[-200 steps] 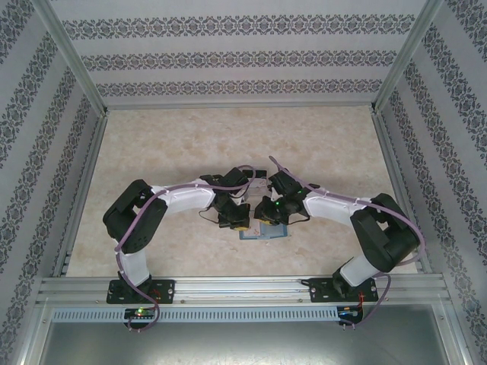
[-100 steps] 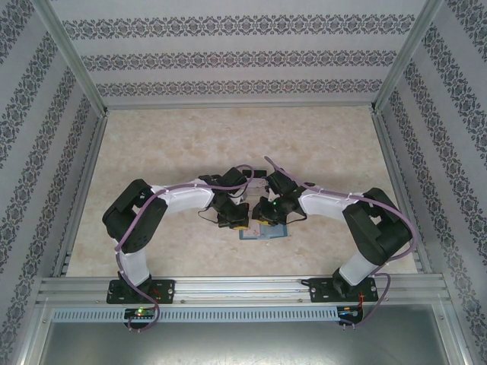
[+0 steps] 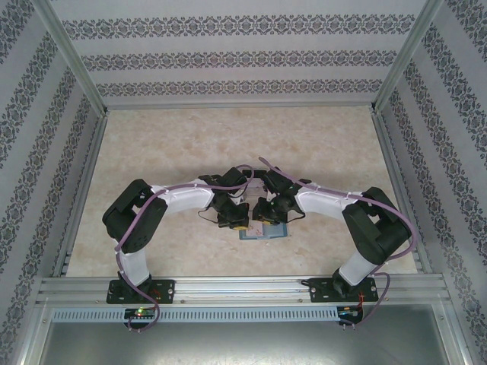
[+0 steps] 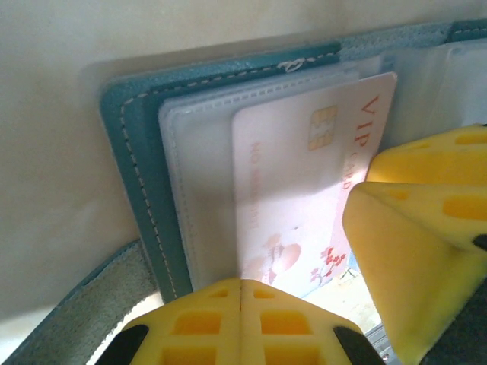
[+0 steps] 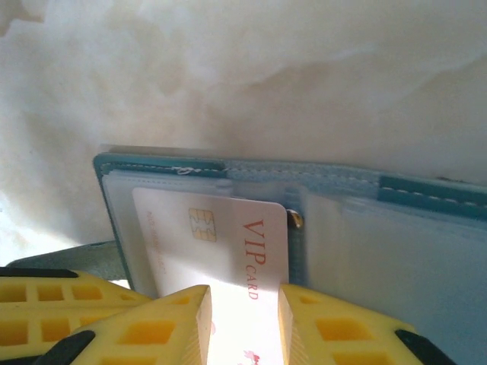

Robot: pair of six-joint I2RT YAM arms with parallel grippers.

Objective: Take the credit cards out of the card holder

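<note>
One credit card (image 5: pixel 228 247) under open right fingers (image 5: pixel 156 328), in card holder (image 5: pixel 426 195)

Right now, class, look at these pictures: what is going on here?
Two robot arms are working over an open teal wallet lying flat on the table. The left gripper is shut, its tips at the wallet's edge, seemingly holding it down. The right gripper has its jaws a little apart over a pinkish-white VIP card. The card is not yet clear of the wallet.
</note>
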